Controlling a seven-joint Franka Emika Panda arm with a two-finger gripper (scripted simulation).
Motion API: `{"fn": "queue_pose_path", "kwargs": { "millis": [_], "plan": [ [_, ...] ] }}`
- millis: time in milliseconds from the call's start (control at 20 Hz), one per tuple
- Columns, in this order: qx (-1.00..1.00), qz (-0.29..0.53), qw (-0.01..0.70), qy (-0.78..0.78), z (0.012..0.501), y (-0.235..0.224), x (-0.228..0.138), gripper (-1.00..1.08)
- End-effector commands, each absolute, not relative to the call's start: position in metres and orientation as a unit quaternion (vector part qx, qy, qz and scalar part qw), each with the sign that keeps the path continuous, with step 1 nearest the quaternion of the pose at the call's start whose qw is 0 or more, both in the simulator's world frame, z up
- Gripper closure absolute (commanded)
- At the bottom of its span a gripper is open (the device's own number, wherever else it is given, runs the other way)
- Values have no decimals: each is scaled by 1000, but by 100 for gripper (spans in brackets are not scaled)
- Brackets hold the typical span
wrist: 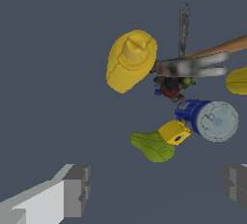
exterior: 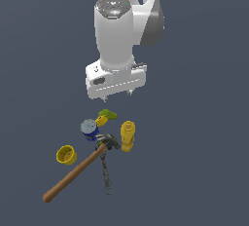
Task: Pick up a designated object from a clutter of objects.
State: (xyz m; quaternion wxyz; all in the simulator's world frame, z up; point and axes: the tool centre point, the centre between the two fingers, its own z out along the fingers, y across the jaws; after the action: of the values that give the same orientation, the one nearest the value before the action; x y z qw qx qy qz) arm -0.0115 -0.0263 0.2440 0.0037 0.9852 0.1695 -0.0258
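End effector (wrist: pixel 154 189): spread wide, holding nothing; hanging well above the pile, fingers pointed down.
Pear (wrist: pixel 153 146): olive-green, lumpy; lying on the desk (exterior: pixel 194 181) at the pile's edge nearest the arm, touching the block.
Landmark: the can (exterior: pixel 89 129), blue with a grey top, standing upright.
Block (wrist: pixel 174 132): yellow with a dark spot, wedged between can and pear, touching both by the look of it.
Hammer (exterior: pixel 78 169): steel head just beside the can, wooden handle running away from it toward the cup side.
Bottle (exterior: pixel 128 135): yellow, standing upright, just past the hammer head from the can.
Wrench (exterior: pixel 106 171): dark, reaching out from under the hammer head away from the can.
Cup (exterior: pixel 66 155): yellow, apart from the can, on the handle's side.
Small dark mixed lump (wrist: pixel 170 87): between hammer head and can; too small to tell.
Why the stance: wide opening and high hover likely chosen to straddle the pear on descent.
Risk: block hard against the pear, so one finger may strike it or the can; free side of the pear faces away from the can.
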Motion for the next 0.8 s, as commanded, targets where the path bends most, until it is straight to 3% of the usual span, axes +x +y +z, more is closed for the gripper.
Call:
{"fn": "queue_pose_path", "kwargs": {
  "millis": [0,750],
  "plan": [
    [980,-24,2,197,234,-30,-12,-92],
    [935,-15,-3,354,179,-54,-20,-92]
  ]
}}
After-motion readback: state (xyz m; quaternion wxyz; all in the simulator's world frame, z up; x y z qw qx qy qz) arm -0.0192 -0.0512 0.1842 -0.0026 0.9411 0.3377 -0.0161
